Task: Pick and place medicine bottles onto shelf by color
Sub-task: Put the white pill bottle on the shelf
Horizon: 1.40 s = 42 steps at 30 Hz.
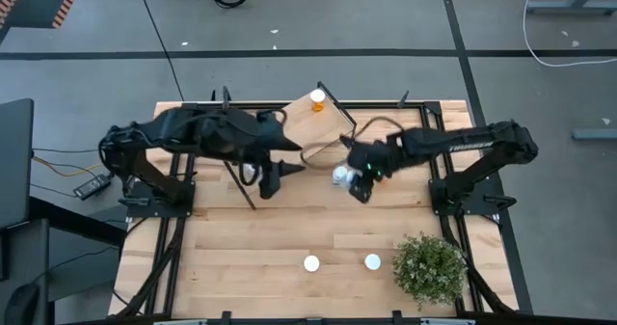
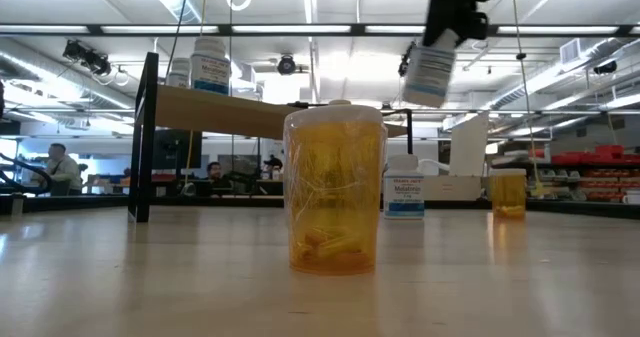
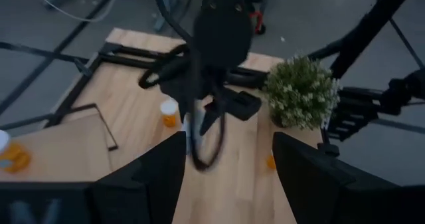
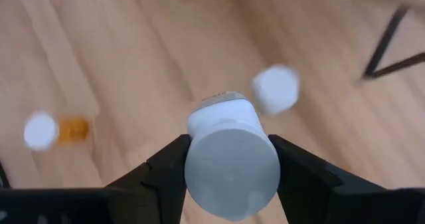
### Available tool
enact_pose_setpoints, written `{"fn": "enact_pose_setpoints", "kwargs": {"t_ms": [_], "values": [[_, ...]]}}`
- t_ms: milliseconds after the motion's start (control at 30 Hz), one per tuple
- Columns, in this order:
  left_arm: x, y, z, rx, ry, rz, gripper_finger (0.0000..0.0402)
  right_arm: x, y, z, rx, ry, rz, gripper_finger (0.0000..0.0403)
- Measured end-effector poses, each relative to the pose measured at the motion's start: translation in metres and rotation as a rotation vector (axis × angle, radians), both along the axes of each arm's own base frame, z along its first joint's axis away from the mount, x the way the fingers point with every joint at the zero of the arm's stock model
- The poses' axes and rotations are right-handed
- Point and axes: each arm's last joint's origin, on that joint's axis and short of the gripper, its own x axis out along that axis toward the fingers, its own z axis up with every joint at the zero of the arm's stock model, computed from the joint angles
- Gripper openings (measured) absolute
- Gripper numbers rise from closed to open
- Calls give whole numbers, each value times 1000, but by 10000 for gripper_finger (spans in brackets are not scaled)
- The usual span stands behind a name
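- A big open industrial lab or workshop hall: bare ceiling with long strip lights (image 2: 300, 29) and exposed ducting overhead.
- Grey concrete floor (image 1: 386, 16) with loose cables (image 1: 569, 36) trailing around the rig.
- People seated at desks (image 2: 60, 169) far behind.
- Red storage racks (image 2: 590, 172) along the far wall.
- Wooden test table (image 1: 251, 238) on a black metal frame.

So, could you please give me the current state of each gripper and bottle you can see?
Right gripper: shut on a white bottle, lifted off the table.
Left gripper: open, empty.
Orange bottle: upright on the shelf.
Nearest orange bottle: upright on the table.
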Motion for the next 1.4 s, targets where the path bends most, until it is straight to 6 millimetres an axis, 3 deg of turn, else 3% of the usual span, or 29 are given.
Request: {"fn": "enact_pose_setpoints", "kwargs": {"t_ms": [267, 633, 933, 1167, 1400], "values": [[-13, 6, 10, 2, -35, 12, 231, 41, -40, 28, -65, -24, 25, 199], [-17, 6, 3, 23, 40, 4, 230, 94, -80, 31, -122, 41, 57, 198], [-18, 6, 0, 26, 72, 4, 215, 105, -107, 28, -161, 36, 29, 198], [-22, 6, -5, 35, 145, 3, 202, 106, -109, 27, -175, 44, 54, 201], [-23, 7, -6, 37, 156, 4, 191, 108, -110, 28, -191, 23, 48, 250]]}}
